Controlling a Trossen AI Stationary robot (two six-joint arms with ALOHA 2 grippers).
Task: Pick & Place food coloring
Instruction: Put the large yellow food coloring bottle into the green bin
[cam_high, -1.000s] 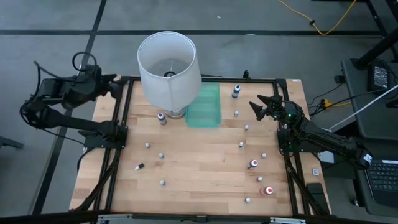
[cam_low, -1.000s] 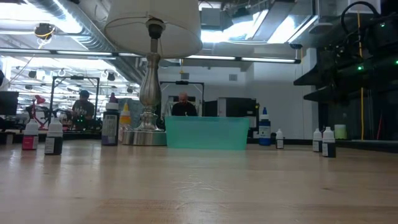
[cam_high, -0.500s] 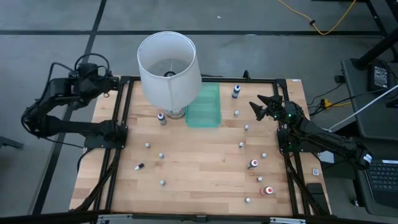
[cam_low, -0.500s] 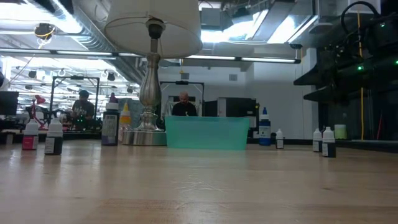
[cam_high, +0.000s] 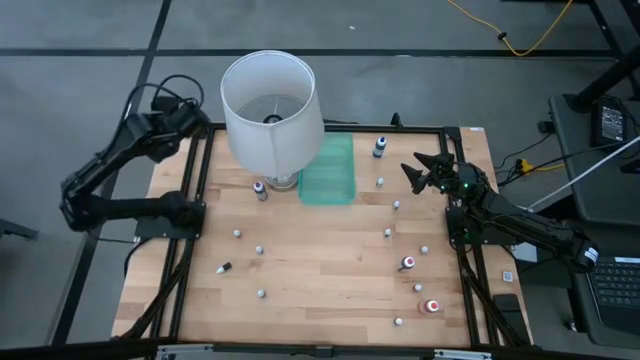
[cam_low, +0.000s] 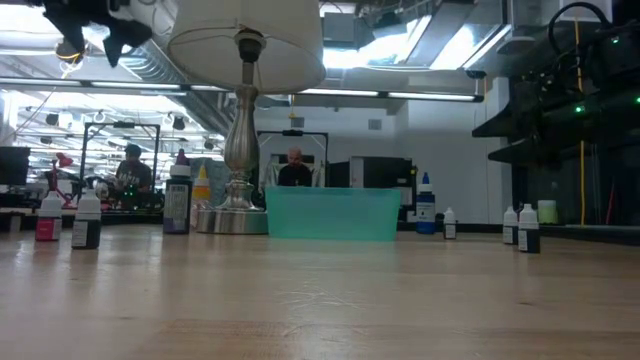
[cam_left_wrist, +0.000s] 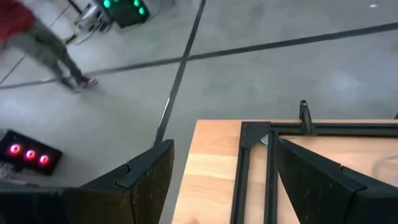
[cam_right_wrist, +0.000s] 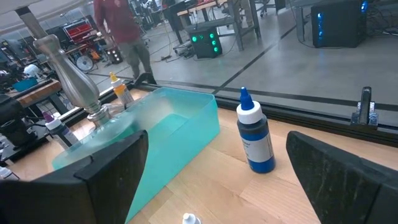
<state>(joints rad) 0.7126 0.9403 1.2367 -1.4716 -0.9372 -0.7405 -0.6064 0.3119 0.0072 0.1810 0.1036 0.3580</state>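
The food coloring bottles (cam_high: 408, 263) are standing scattered across the wooden table (cam_high: 320, 290), most of them on its right half, none in either gripper. A red one with a white cap (cam_high: 432, 306) is sitting near the right front corner, and another tiny bottle (cam_high: 224, 268) is lying tipped over on the left half. A larger blue bottle with a pointed nozzle (cam_right_wrist: 255, 139) is standing upright near the far edge, just beside the green tray (cam_high: 329, 171), apart from it. The tray is lying next to the lamp (cam_high: 272, 110), whose white shade is covering part of the view from above. In the low view, two small bottles (cam_low: 88, 220) are standing side by side at the left, and another pair (cam_low: 528, 229) at the right.

The left gripper (cam_high: 190, 117) is hovering over the table's far left corner, fingers spread and holding nothing. The right gripper (cam_high: 418, 171) is waiting over the right side of the table, jaws wide apart and empty, facing the tray and the blue bottle.

A person (cam_right_wrist: 122, 31) is standing in the room beyond the table.
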